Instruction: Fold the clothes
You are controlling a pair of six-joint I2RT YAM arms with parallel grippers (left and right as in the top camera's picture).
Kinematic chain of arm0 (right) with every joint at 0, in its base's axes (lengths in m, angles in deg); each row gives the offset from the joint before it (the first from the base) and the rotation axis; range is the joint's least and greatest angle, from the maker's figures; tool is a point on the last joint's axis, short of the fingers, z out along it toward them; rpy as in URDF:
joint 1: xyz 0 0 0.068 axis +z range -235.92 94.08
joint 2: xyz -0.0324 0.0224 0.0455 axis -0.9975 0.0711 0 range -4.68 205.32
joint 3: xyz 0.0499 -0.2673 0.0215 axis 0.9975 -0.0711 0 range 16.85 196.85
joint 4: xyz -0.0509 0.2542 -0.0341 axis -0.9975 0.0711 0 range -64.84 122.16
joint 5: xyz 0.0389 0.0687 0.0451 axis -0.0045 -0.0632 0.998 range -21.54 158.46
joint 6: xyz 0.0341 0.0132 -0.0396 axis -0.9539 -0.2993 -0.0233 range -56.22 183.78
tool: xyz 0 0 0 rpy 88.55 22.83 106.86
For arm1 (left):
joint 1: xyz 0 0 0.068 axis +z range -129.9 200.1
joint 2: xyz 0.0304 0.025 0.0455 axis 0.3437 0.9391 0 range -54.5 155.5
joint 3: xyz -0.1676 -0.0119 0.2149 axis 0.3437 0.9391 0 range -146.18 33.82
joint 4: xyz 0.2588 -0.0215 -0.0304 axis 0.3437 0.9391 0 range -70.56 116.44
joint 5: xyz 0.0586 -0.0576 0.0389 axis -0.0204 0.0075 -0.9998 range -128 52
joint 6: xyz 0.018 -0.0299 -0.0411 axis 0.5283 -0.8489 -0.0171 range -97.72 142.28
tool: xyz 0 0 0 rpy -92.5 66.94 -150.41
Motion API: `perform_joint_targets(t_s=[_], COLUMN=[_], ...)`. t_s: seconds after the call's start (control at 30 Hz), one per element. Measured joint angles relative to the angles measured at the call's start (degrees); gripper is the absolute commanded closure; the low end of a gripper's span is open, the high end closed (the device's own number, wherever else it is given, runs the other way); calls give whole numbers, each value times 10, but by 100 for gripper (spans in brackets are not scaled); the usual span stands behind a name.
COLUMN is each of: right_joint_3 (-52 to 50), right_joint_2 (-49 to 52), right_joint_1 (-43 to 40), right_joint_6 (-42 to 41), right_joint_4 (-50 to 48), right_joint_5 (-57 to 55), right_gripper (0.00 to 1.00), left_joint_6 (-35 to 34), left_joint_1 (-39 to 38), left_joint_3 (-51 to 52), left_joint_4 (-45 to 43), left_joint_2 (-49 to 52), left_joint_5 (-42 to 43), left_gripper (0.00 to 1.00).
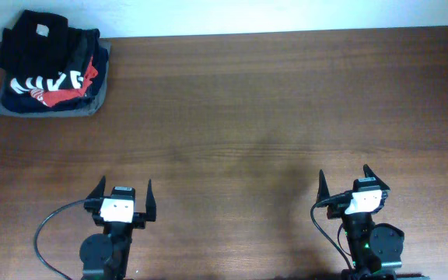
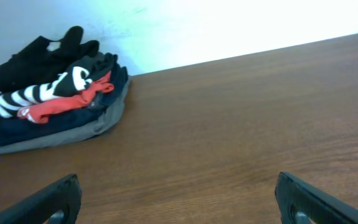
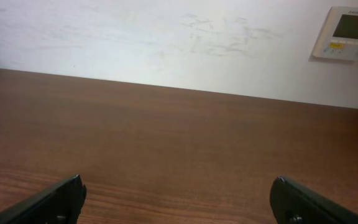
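Nearest, the left gripper (image 1: 125,184) and the right gripper (image 1: 344,173) are both held nearly level above the front edge of the table (image 1: 247,117). Each has its fingers spread wide and is gripping nothing. Bare wood is lying between them and the work.

The shirt (image 1: 41,35) is sitting well apart from both, at the far left corner, with its pale neck label facing up. It is resting on two folded garments: a top (image 1: 53,82) showing white letters and red print, and under that a grey garment (image 1: 10,109) touching the table.

The step in hand is probably fetching the shirt, and the left arm is standing closer to it. Doing it well is likely going to mean:
- pinching only the uppermost black layer at a free edge;
- lifting it clear rather than dragging it, so the folded pair below is not being pulled askew;
- carrying it to the open middle, where both arms are able to reach;
- spreading it flat before any fold, since soft cloth will be sagging and bunching.

No container is showing in any view. Farthest off, a pale wall (image 3: 166,37) is carrying a small panel (image 3: 347,32).
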Motion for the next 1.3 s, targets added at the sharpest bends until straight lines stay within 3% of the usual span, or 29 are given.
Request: perform_joint_targets(t_s=[0.17, 0.3, 0.47, 0.67, 0.9, 1.3], right_joint_3=[0, 0, 0, 0, 0, 0], right_joint_2=[0, 0, 0, 0, 0, 0], right_joint_1=[0, 0, 0, 0, 0, 0], right_joint_6=[0, 0, 0, 0, 0, 0], right_joint_4=[0, 0, 0, 0, 0, 0], right_joint_5=[0, 0, 0, 0, 0, 0], right_gripper=[1, 1, 1, 1, 1, 1], left_joint_6=[7, 9, 9, -6, -101, -122], left_joint_1=[2, 13, 15, 16, 19, 19], left_joint_3=[0, 3, 3, 3, 3, 3], left_joint_4=[-8, -82, -111, -56, -4, -14], left_joint_2=[-12, -42, -44, -44, -44, -44], left_joint_5=[16, 31, 37, 33, -12, -24], left_gripper=[1, 1, 1, 1, 1, 1])
